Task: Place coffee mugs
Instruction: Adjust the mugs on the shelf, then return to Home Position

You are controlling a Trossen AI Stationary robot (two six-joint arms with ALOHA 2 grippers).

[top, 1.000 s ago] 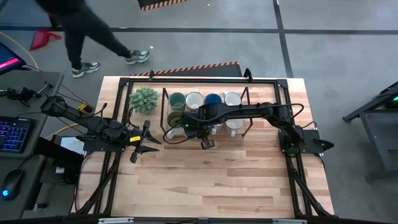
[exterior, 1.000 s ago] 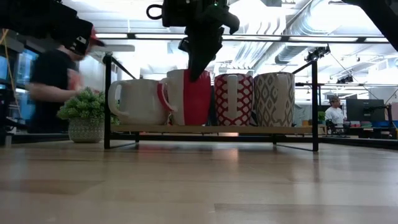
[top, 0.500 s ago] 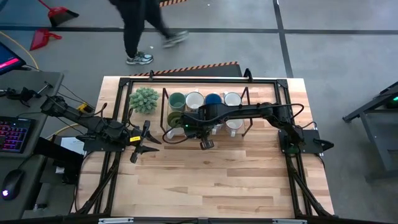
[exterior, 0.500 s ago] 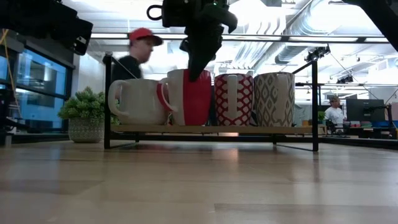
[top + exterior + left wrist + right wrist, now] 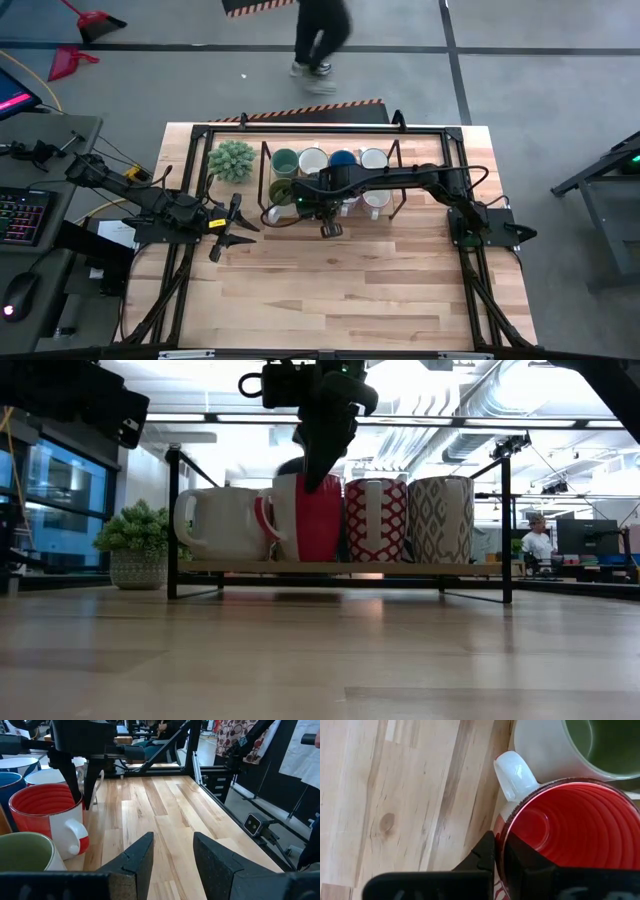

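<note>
Looking down from the high view, the pale wooden table (image 5: 330, 290) has long smooth planks. A thin black wire rack (image 5: 268, 185) holds the round coffee mugs (image 5: 328, 160) in two rows. A spiky green plant (image 5: 232, 159) sits just beside the rack. The right end effector (image 5: 329, 215) reaches over the front row of mugs. The left end effector (image 5: 233, 227) waits off to the left of the rack, fingers spread.

In the low view, four mugs stand side by side on the rack's flat shelf: a cream mug (image 5: 222, 524), a shiny red mug (image 5: 305, 518), a white one with red dots (image 5: 376, 520) and a tan one with a diamond pattern (image 5: 440, 519). The right end effector (image 5: 320, 460) comes down from above onto the red mug's rim.

In the left wrist view, the red mug (image 5: 47, 820) has ring ridges inside and a white handle. An olive-green mug (image 5: 25, 852) sits next to it.

In the right wrist view, the right end effector (image 5: 501, 851) pinches the red mug's (image 5: 570, 832) thin rim, one dark finger inside and one outside. The curved white handle (image 5: 515, 775) pokes out toward the wood.
</note>
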